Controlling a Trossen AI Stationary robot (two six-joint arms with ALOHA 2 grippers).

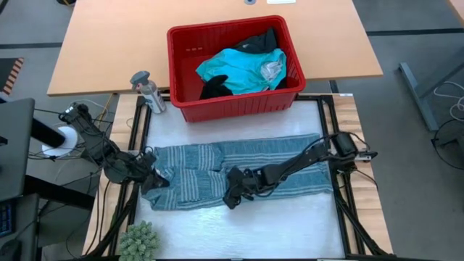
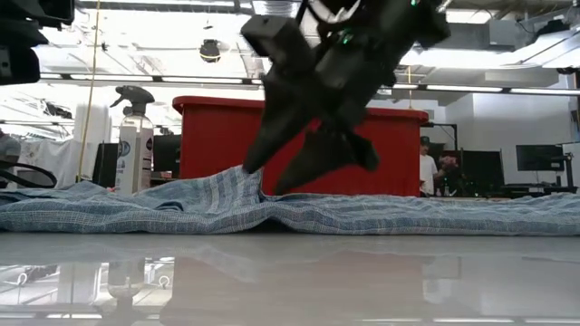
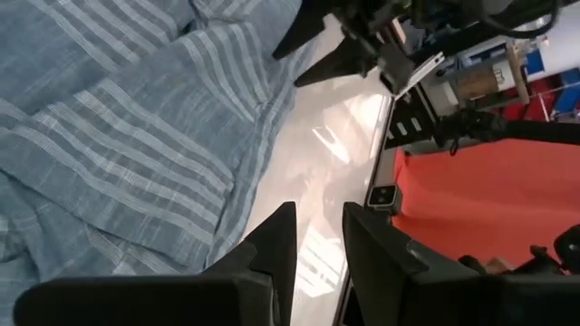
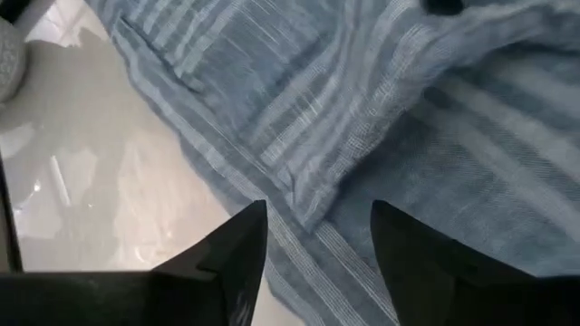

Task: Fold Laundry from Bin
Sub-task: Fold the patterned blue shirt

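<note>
Two parted pincers, left (image 1: pixel 161 181) and right (image 1: pixel 230 199), over rumpled soft striped laundry (image 1: pixel 196 174).

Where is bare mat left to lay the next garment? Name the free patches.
Free: the white mat in front of the striped garment, from the plant to the right rail. A narrow strip lies between garment and red bin. Crowded: the middle band, with the left gripper and right gripper.
</note>
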